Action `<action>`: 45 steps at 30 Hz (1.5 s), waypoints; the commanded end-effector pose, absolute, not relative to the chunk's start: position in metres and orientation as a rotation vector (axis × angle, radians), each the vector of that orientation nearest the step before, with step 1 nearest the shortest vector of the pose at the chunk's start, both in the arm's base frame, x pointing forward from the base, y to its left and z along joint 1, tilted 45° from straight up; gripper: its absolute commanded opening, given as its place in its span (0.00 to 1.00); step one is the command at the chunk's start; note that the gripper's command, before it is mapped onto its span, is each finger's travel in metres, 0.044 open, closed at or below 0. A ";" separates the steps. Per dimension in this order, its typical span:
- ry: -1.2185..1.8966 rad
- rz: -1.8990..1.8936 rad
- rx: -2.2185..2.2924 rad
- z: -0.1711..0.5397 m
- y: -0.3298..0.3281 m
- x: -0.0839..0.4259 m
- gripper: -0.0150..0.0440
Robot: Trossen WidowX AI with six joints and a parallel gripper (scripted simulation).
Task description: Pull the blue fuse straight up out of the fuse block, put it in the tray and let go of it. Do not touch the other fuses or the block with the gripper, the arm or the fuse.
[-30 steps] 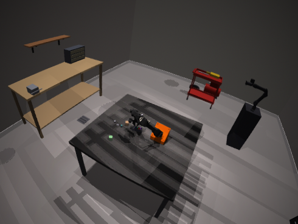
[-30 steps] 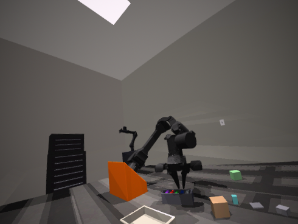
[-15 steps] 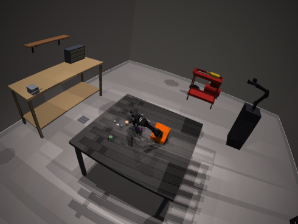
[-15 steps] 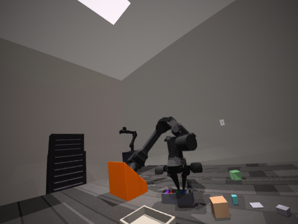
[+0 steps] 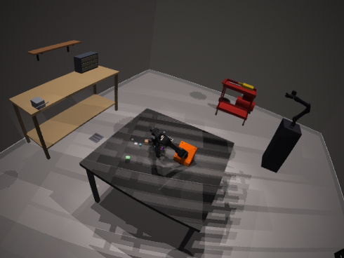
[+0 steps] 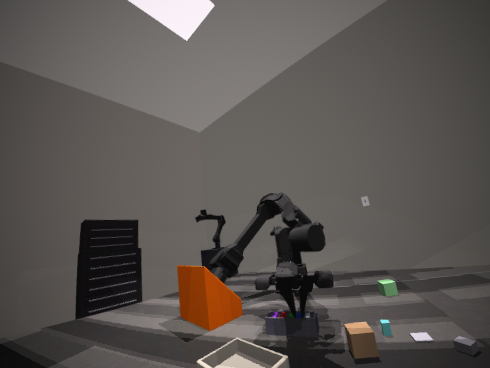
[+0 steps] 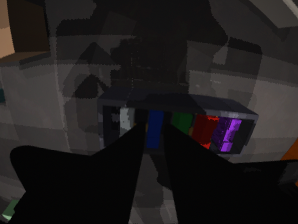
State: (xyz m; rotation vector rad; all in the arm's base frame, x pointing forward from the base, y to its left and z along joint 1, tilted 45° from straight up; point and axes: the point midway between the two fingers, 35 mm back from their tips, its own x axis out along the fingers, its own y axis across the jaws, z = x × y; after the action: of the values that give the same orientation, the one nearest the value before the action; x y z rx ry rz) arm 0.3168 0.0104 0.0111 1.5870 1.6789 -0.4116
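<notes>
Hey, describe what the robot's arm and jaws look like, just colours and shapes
The arm is dark charcoal to black all over: slim straight links joined by rounded, drum-shaped joints, with a fat cylinder at the wrist. The gripper is the same black, with two long fingers that taper towards the tips. In the wrist view they show only as plain black wedges. No cables, labels or markings are visible.

High overview, low side, hand-mounted close-up.
</notes>
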 end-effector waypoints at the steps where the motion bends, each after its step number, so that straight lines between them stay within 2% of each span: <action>1: 1.678 -0.411 1.587 0.011 0.010 0.317 0.35; 9: 1.678 -0.411 1.587 0.011 0.010 0.317 0.26; 45: 1.679 -0.414 1.590 0.022 -0.001 0.316 0.25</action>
State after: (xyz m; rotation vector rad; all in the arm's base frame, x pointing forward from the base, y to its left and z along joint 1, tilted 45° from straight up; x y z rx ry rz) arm 0.3158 0.0013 0.0195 1.5976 1.6854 -0.4175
